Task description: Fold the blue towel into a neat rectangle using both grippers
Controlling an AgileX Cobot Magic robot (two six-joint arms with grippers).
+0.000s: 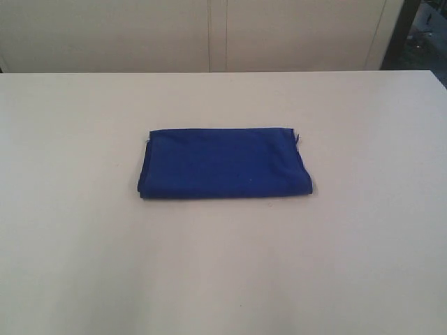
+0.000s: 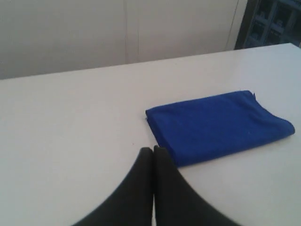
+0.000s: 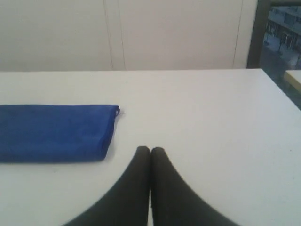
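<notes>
The blue towel (image 1: pixel 223 163) lies folded into a flat rectangle in the middle of the white table (image 1: pixel 84 244), with a small loose thread at its far right corner. No arm shows in the exterior view. In the left wrist view my left gripper (image 2: pixel 153 149) is shut with nothing in it, its tips close to the towel's (image 2: pixel 218 125) near corner. Seen from the right wrist, my right gripper (image 3: pixel 150 149) is shut and empty too, a little way off the towel's (image 3: pixel 54 133) end.
Beige cabinet doors (image 1: pixel 209 35) stand behind the table's far edge. A dark gap (image 1: pixel 419 35) opens at the back right. The table's right edge (image 3: pixel 282 94) shows in the right wrist view.
</notes>
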